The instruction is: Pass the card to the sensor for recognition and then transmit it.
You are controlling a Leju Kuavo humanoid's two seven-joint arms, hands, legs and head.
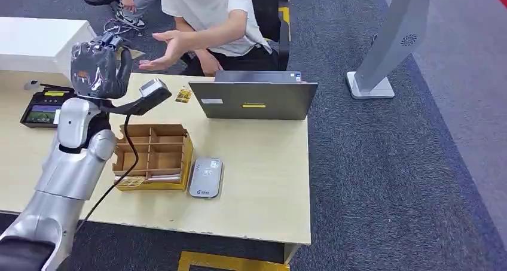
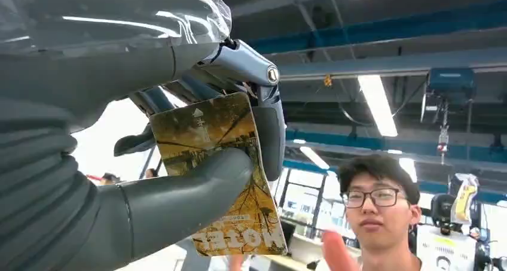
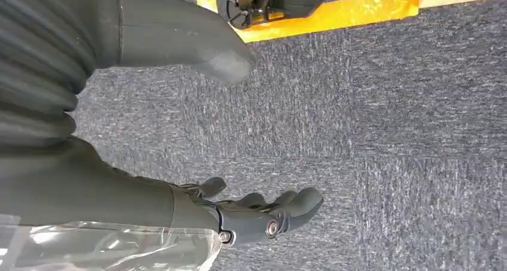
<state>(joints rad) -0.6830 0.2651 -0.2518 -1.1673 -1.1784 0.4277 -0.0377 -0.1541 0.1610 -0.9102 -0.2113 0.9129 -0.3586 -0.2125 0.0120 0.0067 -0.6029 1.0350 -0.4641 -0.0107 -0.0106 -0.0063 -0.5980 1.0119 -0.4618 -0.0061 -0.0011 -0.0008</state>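
Card: a yellow-brown card printed with a tree-like picture and pale letters along one end; it sits in the left hand, raised above the table's far left part, as the wrist view shows it against a ceiling with strip lights.
Left hand: the left hand holds the card, with the thick grey thumb pressed across one face and darker fingers curled behind the other; clear plastic film covers the back of the hand.
Left arm: silver, bent upward from the lower left of the head view, with a black cable hanging beside it.
Right hand: the right hand hangs over dark grey carpet, holding nothing, its fingers loosely curved and apart from the thumb.
Person: a person in a white shirt sits behind the table, one hand stretched out palm-up toward the raised left hand, close to it but not touching.
Sensor: a flat grey card reader lies on the table just beside the cardboard box.
Cardboard box: a brown divided box with several compartments; a few flat items lie in the near ones.
Laptop: a grey laptop stands open at the far edge, its lid back toward the robot.
Second card: a small yellow card lies on the table left of the laptop.
Terminal: a black payment terminal rests at the table's left side.
Table: a light wooden top.
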